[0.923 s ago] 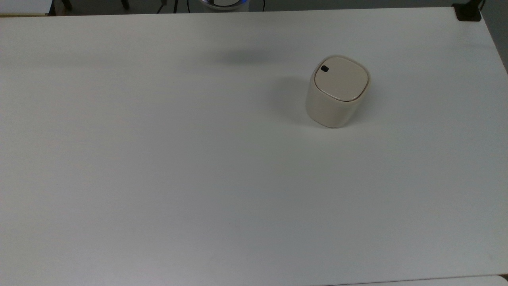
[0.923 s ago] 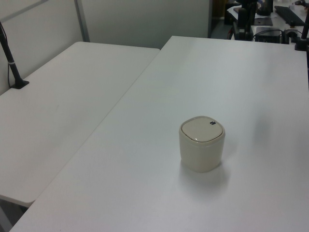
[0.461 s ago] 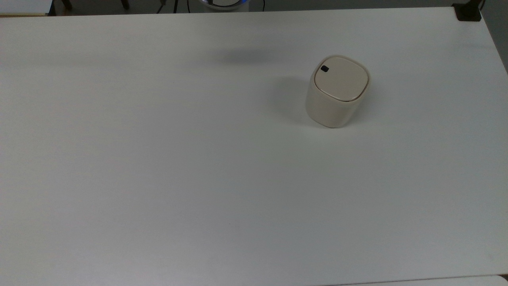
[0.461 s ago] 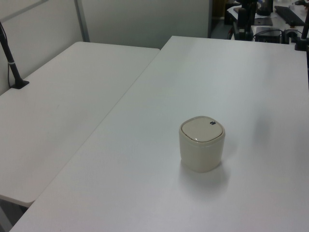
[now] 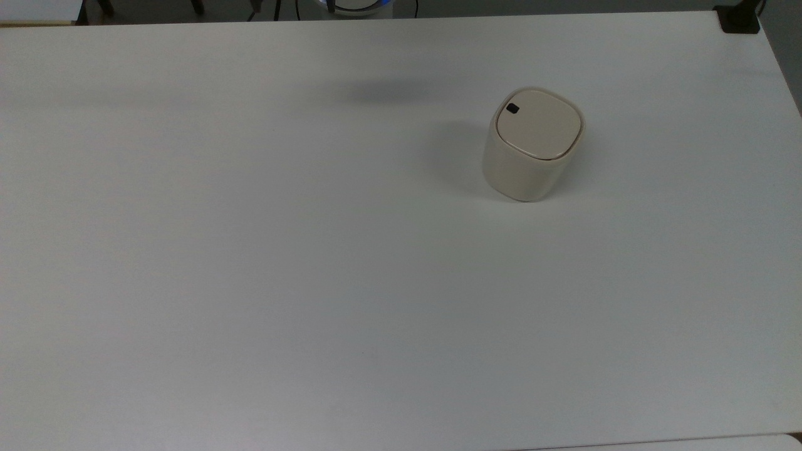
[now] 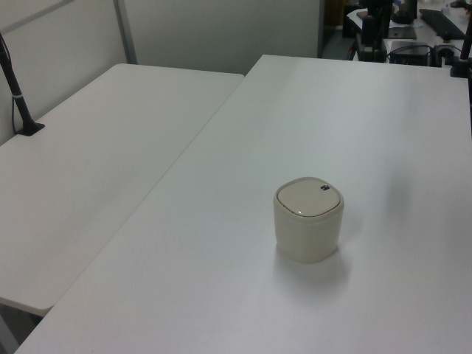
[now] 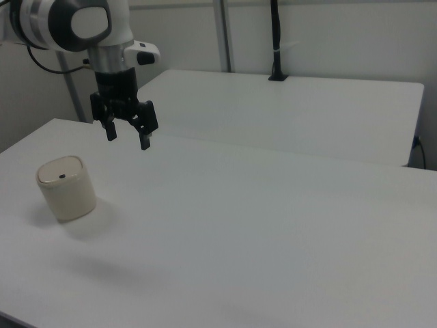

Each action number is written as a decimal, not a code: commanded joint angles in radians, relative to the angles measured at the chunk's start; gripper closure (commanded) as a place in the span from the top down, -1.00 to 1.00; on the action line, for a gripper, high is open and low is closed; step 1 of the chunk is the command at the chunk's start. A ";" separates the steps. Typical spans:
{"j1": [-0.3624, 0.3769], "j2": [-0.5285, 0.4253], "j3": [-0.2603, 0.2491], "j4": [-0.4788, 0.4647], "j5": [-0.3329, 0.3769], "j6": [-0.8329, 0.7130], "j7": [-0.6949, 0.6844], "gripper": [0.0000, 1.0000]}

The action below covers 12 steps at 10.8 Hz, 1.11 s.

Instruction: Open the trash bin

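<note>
- Risk: button point(image 5: 512, 108) is small and sits at the lid point(image 5: 537, 124) corner; a press landing off it would hit plain lid and the bin point(image 5: 529, 147) would likely stay shut.
- Risk: bin looks light and stands free on the table point(image 5: 250, 250); a sideways or angled push could slide or tip it.
- Claw point(image 7: 127, 134): fingers spread wide, holding nothing, touching nothing, hanging in the air well above the table.
- Bin point(image 7: 65, 188) upright, lid closed, at the right view's left, below and left of the claw, apart from it; in the top view, upper right of the table.
</note>
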 commanded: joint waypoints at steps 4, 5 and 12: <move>0.154 0.071 0.000 0.020 0.071 0.056 -0.283 -0.99; 0.194 0.085 0.000 0.021 0.085 0.087 -0.319 -1.00; 0.448 0.272 0.002 0.023 0.068 0.276 -0.353 -1.00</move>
